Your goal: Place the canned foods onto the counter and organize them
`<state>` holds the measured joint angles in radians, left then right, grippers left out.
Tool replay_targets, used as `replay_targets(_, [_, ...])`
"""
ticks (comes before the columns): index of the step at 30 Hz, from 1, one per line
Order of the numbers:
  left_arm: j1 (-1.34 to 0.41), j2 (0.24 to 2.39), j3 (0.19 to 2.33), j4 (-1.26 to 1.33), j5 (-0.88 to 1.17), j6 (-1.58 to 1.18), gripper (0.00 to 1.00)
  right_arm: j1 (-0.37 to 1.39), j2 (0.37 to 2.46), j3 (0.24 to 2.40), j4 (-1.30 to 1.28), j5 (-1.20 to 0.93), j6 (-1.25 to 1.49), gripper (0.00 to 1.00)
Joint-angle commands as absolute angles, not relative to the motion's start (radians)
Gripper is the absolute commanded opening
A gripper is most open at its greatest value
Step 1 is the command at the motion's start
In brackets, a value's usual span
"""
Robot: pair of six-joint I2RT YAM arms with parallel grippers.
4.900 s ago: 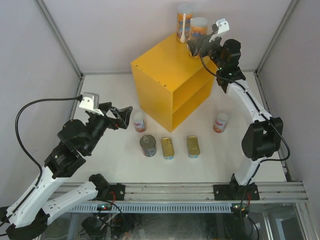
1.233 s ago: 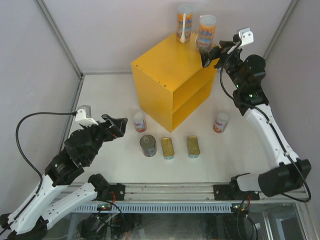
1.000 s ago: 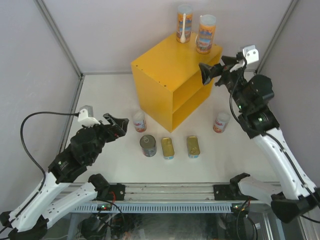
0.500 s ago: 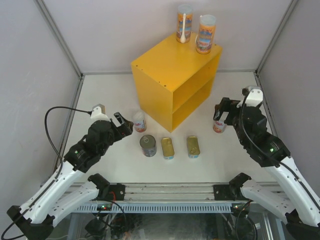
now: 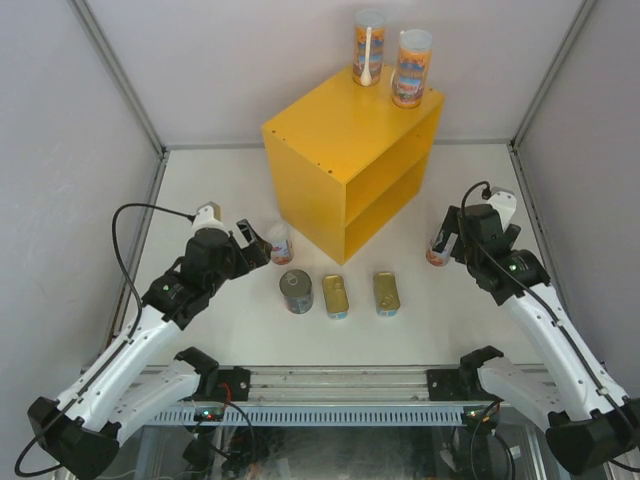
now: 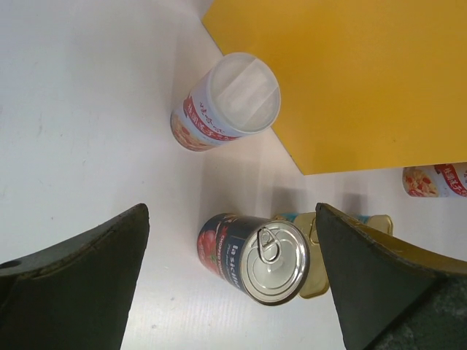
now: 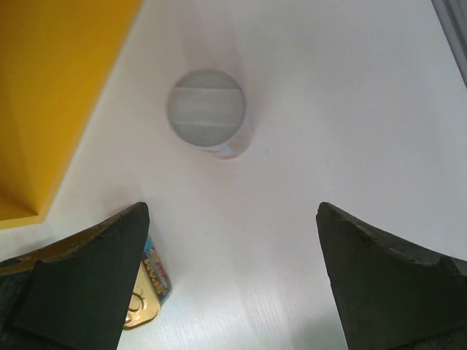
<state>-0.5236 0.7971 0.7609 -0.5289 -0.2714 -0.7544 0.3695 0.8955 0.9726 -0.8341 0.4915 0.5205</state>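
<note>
The yellow counter (image 5: 340, 150) carries two tall labelled cans (image 5: 368, 47) (image 5: 411, 68) at its back edge. On the white table stand a tall can (image 5: 281, 243), a dark round tin (image 5: 296, 291), two flat gold-topped tins (image 5: 335, 296) (image 5: 386, 293) and another tall can (image 5: 440, 246). My left gripper (image 5: 255, 245) is open above the table. In its wrist view the tall can (image 6: 226, 102) lies ahead and the dark tin (image 6: 255, 255) between the fingers (image 6: 87, 277). My right gripper (image 5: 452, 232) hangs open, and the right tall can (image 7: 206, 109) is ahead of it.
The counter's side wall (image 6: 343, 80) fills the upper right of the left wrist view, and its corner (image 7: 51, 95) sits left in the right wrist view. A flat tin (image 7: 146, 292) lies by the right gripper's left finger. Grey walls enclose the table on three sides.
The right arm has dropped from beside the counter top to low over the right tall can. The left arm has come down beside the left tall can. The right gripper has opened much wider.
</note>
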Motion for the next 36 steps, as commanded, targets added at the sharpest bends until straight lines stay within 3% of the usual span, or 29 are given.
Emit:
replay_targets(1, [-0.496,0.802,0.768,-0.469,-0.219,-0.724,0.99,0.27,0.914,0.959,-0.793,0.388,0.494,0.96])
replay_targets(22, [-0.409,0.842,0.754,-0.422,-0.151,-0.7,0.98,0.159,1.199,0.924,-0.532,0.237,0.402,0.99])
replay_targets(36, [-0.374,0.861,0.743,-0.402,-0.128,-0.699,0.98,0.127,1.322,0.935,-0.453,0.208,0.416,0.93])
